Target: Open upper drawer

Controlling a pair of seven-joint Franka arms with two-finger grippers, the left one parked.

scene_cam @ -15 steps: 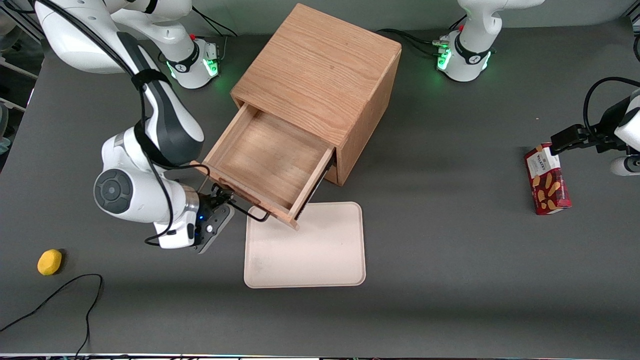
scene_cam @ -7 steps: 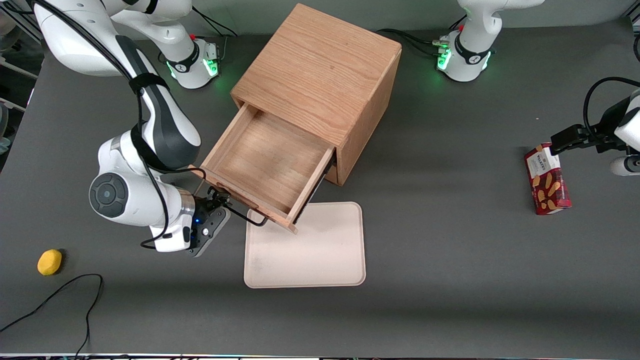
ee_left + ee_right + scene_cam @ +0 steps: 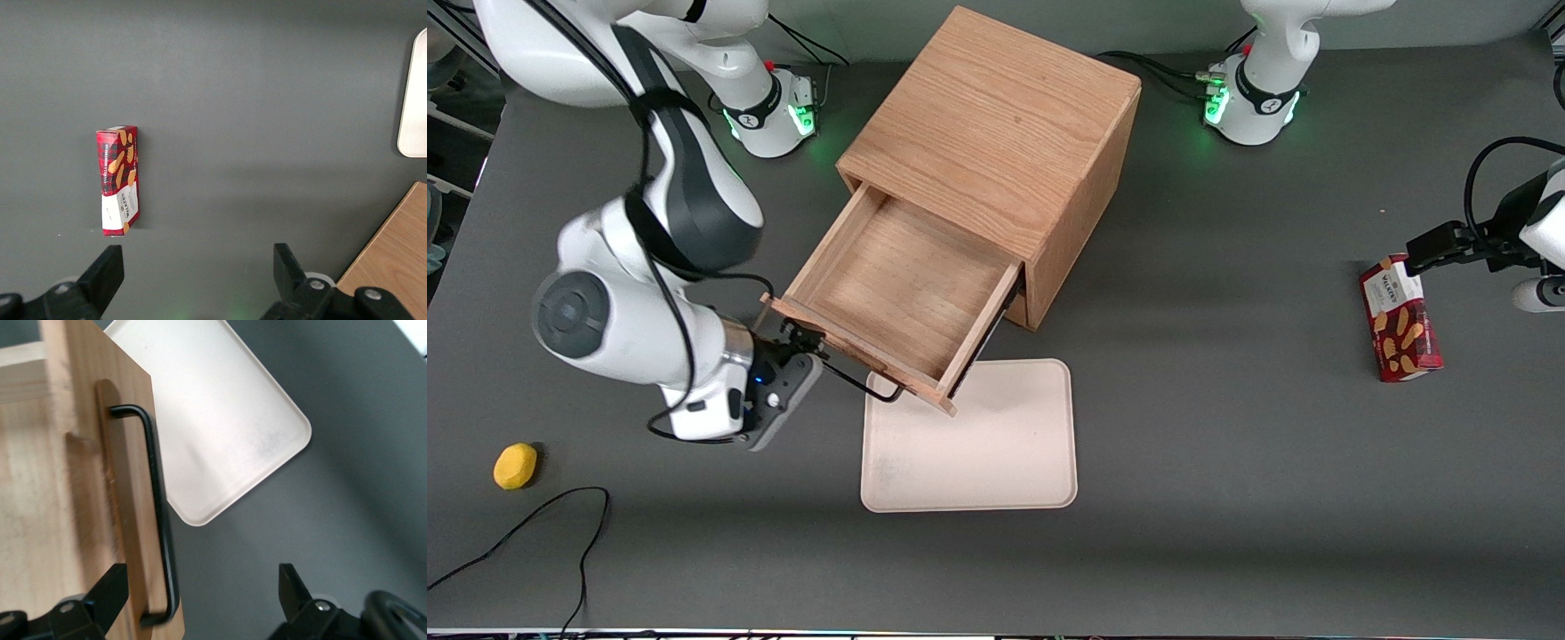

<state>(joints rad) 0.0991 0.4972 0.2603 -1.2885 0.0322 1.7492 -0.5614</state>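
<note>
The upper drawer (image 3: 898, 284) of the oak cabinet (image 3: 996, 124) stands pulled well out, its tray empty. Its thin black bar handle (image 3: 864, 382) runs along the drawer front, over the edge of the tray. My right gripper (image 3: 796, 345) is at the end of the drawer front toward the working arm's end of the table. In the right wrist view the gripper (image 3: 202, 593) is open wide. The handle (image 3: 159, 513) on the drawer front (image 3: 127, 487) has its end between the fingers (image 3: 110, 587) and touches neither. The lower drawer is hidden under the upper one.
A cream tray (image 3: 978, 444) lies flat in front of the open drawer and shows in the right wrist view (image 3: 220, 433). A yellow fruit (image 3: 515, 466) and a black cable (image 3: 534, 524) lie toward the working arm's end. A red biscuit box (image 3: 1400, 331) lies toward the parked arm's end.
The drawer came out a little more, then stopped. My gripper has risen a little at the end of the drawer front, and the arm has swung outward.
</note>
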